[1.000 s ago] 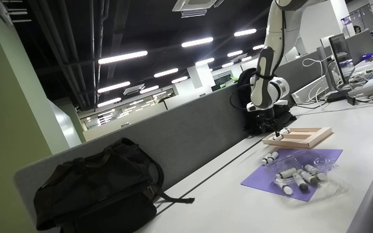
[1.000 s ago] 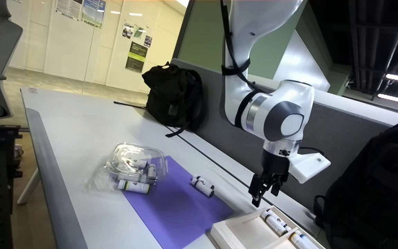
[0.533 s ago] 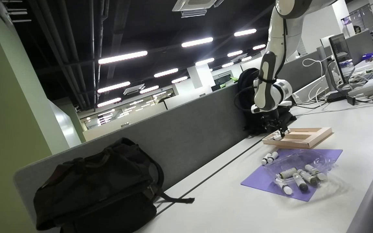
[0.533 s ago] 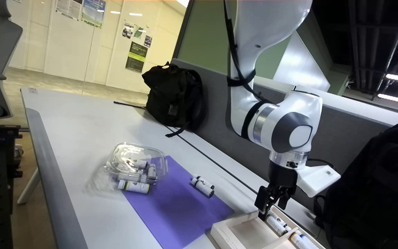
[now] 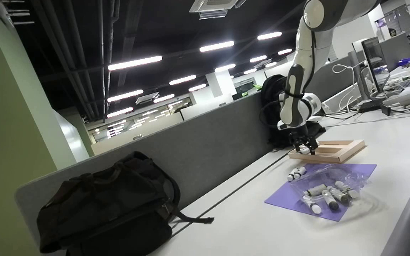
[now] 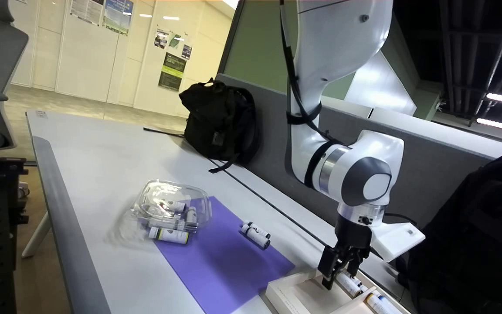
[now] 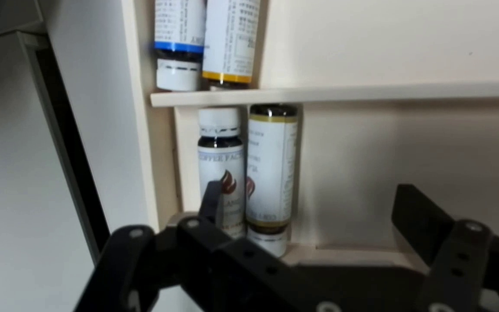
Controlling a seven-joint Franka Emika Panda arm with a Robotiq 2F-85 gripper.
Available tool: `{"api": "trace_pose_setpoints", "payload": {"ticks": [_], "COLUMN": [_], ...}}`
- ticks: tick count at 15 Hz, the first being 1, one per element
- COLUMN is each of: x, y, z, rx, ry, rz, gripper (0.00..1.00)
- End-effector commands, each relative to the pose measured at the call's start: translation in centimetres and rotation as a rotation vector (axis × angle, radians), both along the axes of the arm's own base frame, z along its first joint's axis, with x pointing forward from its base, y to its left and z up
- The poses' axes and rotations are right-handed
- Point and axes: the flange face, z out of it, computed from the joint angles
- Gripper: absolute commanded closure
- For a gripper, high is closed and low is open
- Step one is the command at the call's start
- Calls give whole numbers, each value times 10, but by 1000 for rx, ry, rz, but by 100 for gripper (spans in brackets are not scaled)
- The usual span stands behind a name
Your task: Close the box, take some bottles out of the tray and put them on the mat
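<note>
The tool (image 6: 340,279) is lower than a moment ago, down at the box (image 6: 283,295), lower right of the frame, fingers (image 7: 418,223) wide apart; two bottles (image 7: 272,169) there, maybe not touched yet, look next for the mat (image 6: 233,257)

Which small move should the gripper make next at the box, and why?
I would probably shift the open gripper slightly toward the side wall of the box: in the wrist view, one finger overlaps a bottle beside that wall and might press it; the other overhangs compartment floor.
</note>
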Motion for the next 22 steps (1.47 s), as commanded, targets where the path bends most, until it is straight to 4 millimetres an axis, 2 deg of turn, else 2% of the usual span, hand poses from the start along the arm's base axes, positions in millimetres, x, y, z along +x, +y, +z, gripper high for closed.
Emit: {"api": "trace_pose_setpoints", "payload": {"ticks": [1,11,22], "x": [10,10,-4], "y": [-4,-1,0], "z": [2,6,0], "rx": [2,12,53], "ry": [14,73,143], "rz": [-37,-44,-50], "gripper": [0,0,0]}}
